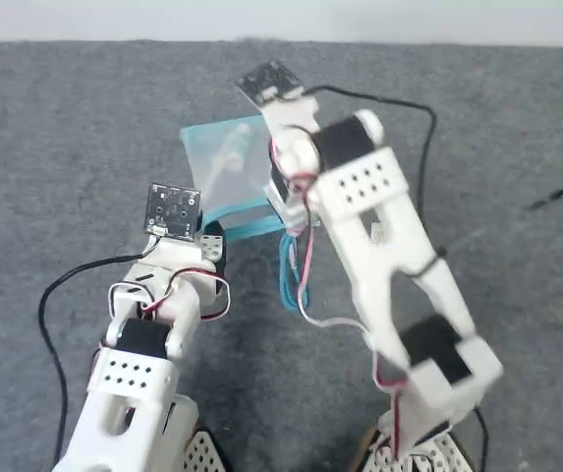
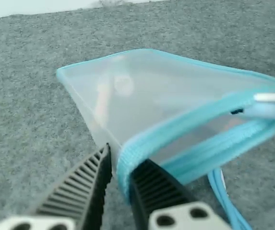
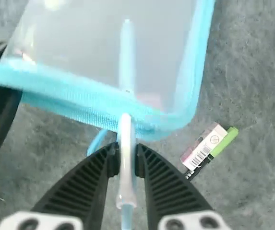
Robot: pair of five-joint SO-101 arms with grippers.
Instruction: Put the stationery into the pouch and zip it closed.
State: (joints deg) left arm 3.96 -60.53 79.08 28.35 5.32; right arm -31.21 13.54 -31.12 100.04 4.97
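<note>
A translucent pouch (image 1: 224,162) with blue zipper trim is held by my left gripper over the grey mat. My left gripper (image 2: 124,162) is shut on the blue zipper edge at one corner of the pouch (image 2: 142,96). At the other end of the zipper, my right gripper (image 3: 126,149) is shut on a white and light-blue pen. Through the pouch wall (image 3: 103,43) I see a pen-like item (image 3: 126,48) and pale shapes (image 2: 123,85). A small item with a barcode label and green end (image 3: 208,146) lies on the mat outside the pouch.
A blue cord (image 1: 289,273) trails from the pouch toward the arms' bases. Both arms' cables (image 1: 50,324) run over the grey mat (image 1: 75,128), which is bare to the left, right and far side. A dark cable end (image 1: 561,192) lies at the right.
</note>
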